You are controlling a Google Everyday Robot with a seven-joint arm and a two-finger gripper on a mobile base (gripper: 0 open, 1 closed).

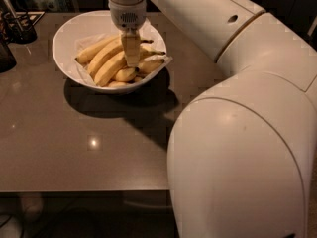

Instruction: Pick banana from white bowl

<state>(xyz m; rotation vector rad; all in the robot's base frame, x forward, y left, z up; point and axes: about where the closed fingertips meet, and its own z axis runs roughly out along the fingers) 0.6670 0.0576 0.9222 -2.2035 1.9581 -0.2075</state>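
Banana [110, 67] lies in the white bowl [63, 36], just left of and below the gripper [132, 62]. Its long axis is a diagonal, with the low end toward the near-left rim and the high end rising toward the gripper tip, curve bowed slightly upward. It's on top of the pile, with two more long bananas [99, 48] parallel to it on the far-left side and stubbier ones [148, 63] to the right of the gripper and under it. Dark stem tips show on the right-hand ones

The gripper hangs straight down from above, tip at the pile's middle, at or against the banana's upper end; contact unclear. Can't tell if the gripper is apart or closed on anything

Crinkled paper lining [164, 59] pokes over the bowl's rim right of the gripper. The pile is tight, with neighbours pressed against the banana on both sides

The big white arm [247, 113] runs from the gripper out to the right and fills the near-right of the view

Bowl sits on a dark brown glossy table [59, 152], its shadow falling on the near side, light glint nearer the front. Far left of the gripper, a dark holder [21, 29] with utensils sticking up. Dim room, dark background behind the table
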